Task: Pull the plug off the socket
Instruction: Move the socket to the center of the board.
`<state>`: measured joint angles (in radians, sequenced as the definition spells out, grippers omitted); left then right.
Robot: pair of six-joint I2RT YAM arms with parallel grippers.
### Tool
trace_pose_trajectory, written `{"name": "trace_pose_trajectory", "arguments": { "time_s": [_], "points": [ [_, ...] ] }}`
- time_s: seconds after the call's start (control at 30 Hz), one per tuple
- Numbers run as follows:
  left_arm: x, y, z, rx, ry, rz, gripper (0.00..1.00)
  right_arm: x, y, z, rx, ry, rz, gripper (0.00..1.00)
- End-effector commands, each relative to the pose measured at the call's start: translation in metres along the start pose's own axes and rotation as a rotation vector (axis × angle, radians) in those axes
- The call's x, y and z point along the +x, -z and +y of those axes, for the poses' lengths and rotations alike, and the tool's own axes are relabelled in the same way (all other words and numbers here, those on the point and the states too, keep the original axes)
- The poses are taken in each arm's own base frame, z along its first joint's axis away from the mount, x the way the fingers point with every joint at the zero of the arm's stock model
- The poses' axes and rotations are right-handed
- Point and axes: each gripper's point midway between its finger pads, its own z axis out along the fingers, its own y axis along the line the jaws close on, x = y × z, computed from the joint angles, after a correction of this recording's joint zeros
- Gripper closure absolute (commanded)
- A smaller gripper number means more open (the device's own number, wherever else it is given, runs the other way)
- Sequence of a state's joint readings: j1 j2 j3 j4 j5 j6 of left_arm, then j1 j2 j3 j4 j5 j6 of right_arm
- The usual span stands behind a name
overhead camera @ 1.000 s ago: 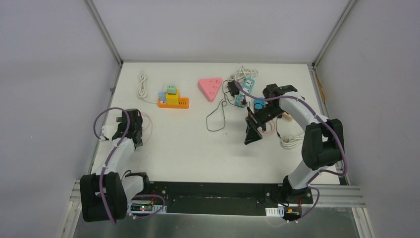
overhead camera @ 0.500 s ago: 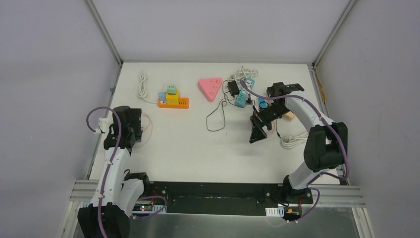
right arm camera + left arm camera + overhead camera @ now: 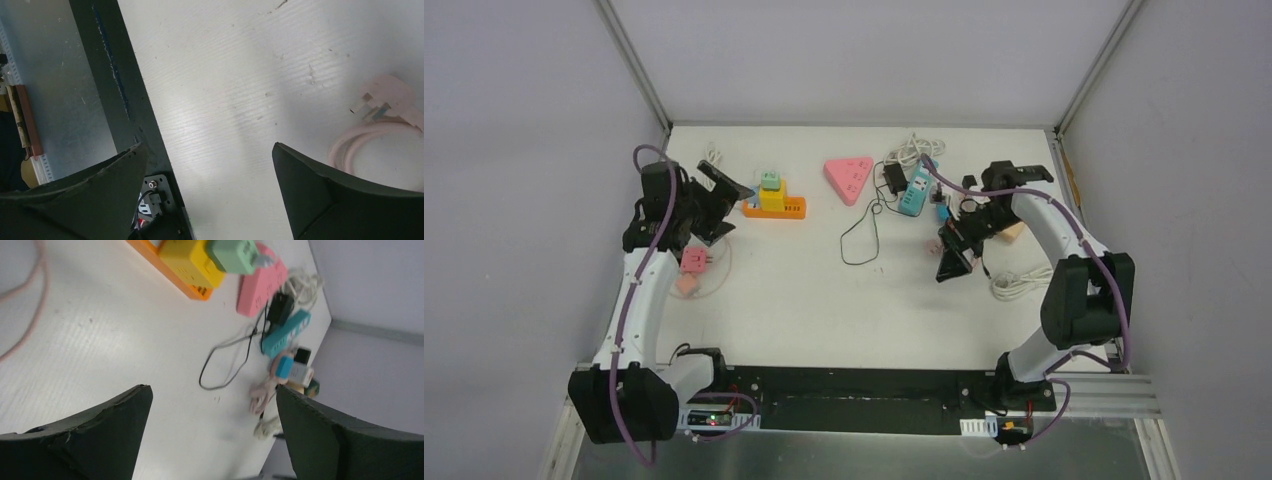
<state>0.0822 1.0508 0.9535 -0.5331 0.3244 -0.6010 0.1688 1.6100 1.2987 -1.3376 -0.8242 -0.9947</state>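
Note:
An orange power strip (image 3: 774, 209) lies at the back left with a yellow block (image 3: 771, 198) and a green plug (image 3: 771, 181) standing in it. All three show in the left wrist view: the strip (image 3: 192, 290), the yellow block (image 3: 190, 260) and the green plug (image 3: 232, 250). My left gripper (image 3: 717, 203) is open and empty, raised just left of the strip (image 3: 212, 390). A teal power strip (image 3: 916, 191) lies at the back right beside a black adapter (image 3: 894, 178). My right gripper (image 3: 952, 257) is open and empty just in front of it (image 3: 209, 146).
A pink triangular socket (image 3: 849, 178) lies at the back centre. A black cord loop (image 3: 861, 240) lies mid-table. A pink plug (image 3: 692, 262) with its cable lies under the left arm. Another pink plug (image 3: 385, 97) and a white coiled cable (image 3: 1014, 283) lie by the right gripper.
My left arm has risen and swung from the left edge toward the orange strip, uncovering the pink plug. My right gripper has shifted slightly right.

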Motion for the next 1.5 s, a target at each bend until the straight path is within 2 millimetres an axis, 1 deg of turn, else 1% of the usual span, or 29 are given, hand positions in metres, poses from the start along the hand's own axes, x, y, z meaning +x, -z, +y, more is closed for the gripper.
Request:
{"name": "trace_pose_trajectory", "arguments": {
  "time_s": [0.0, 0.1, 0.17, 0.23, 0.4, 0.53, 0.63, 0.7, 0.83, 0.93, 1.03, 1.17, 1.23, 1.27, 1.3, 1.4, 1.43, 1.47],
  "points": [
    [0.012, 0.014, -0.060, 0.287, -0.305, 0.102, 0.01, -0.003, 0.024, -0.001, 0.066, 0.045, -0.078, 0.00],
    [0.029, 0.013, -0.078, 0.347, -0.449, 0.131, 0.01, 0.003, 0.039, -0.007, 0.097, 0.024, -0.158, 0.00],
    [0.036, 0.011, -0.081, 0.363, -0.516, 0.138, 0.01, 0.005, 0.050, -0.012, 0.126, 0.001, -0.204, 0.00],
    [0.036, 0.009, -0.080, 0.363, -0.531, 0.138, 0.01, 0.006, 0.057, -0.013, 0.147, -0.001, -0.234, 0.00],
    [0.040, 0.012, -0.086, 0.402, -0.530, 0.143, 0.01, 0.002, 0.059, -0.009, 0.148, 0.045, -0.272, 0.00],
    [0.053, 0.025, -0.093, 0.422, -0.598, 0.131, 0.01, -0.004, 0.061, -0.006, 0.148, 0.045, -0.291, 0.00],
    [0.063, 0.038, -0.088, 0.373, -0.676, 0.105, 0.01, -0.010, 0.064, -0.004, 0.161, 0.021, -0.324, 0.00],
    [0.067, 0.044, -0.081, 0.340, -0.707, 0.090, 0.01, -0.015, 0.066, -0.003, 0.175, 0.020, -0.347, 0.00],
    [0.079, 0.050, -0.070, 0.329, -0.708, 0.112, 0.01, -0.023, 0.072, -0.003, 0.201, 0.021, -0.376, 0.00],
    [0.082, 0.054, -0.071, 0.345, -0.710, 0.113, 0.01, -0.029, 0.079, -0.004, 0.240, 0.031, -0.390, 0.00],
    [0.081, 0.061, -0.069, 0.345, -0.713, 0.096, 0.01, -0.041, 0.093, -0.015, 0.332, -0.005, -0.430, 0.00],
    [0.078, 0.066, -0.066, 0.339, -0.723, 0.062, 0.01, -0.059, 0.116, -0.038, 0.484, 0.005, -0.491, 0.00],
    [0.079, 0.063, -0.066, 0.341, -0.720, 0.074, 0.01, -0.074, 0.125, -0.051, 0.516, -0.079, -0.576, 0.00],
    [0.080, 0.062, -0.066, 0.344, -0.715, 0.084, 0.01, -0.078, 0.127, -0.053, 0.511, -0.115, -0.593, 0.00],
    [0.080, 0.060, -0.065, 0.344, -0.709, 0.094, 0.01, -0.081, 0.122, -0.050, 0.453, -0.118, -0.602, 0.00],
    [0.078, 0.054, -0.060, 0.323, -0.691, 0.104, 0.01, -0.091, 0.109, -0.025, 0.230, -0.069, -0.596, 0.00],
    [0.077, 0.053, -0.059, 0.317, -0.685, 0.103, 0.01, -0.086, 0.103, -0.024, 0.208, -0.065, -0.568, 0.00],
    [0.075, 0.052, -0.058, 0.309, -0.677, 0.104, 0.01, -0.081, 0.100, -0.025, 0.226, -0.041, -0.540, 0.00]
  ]
}}
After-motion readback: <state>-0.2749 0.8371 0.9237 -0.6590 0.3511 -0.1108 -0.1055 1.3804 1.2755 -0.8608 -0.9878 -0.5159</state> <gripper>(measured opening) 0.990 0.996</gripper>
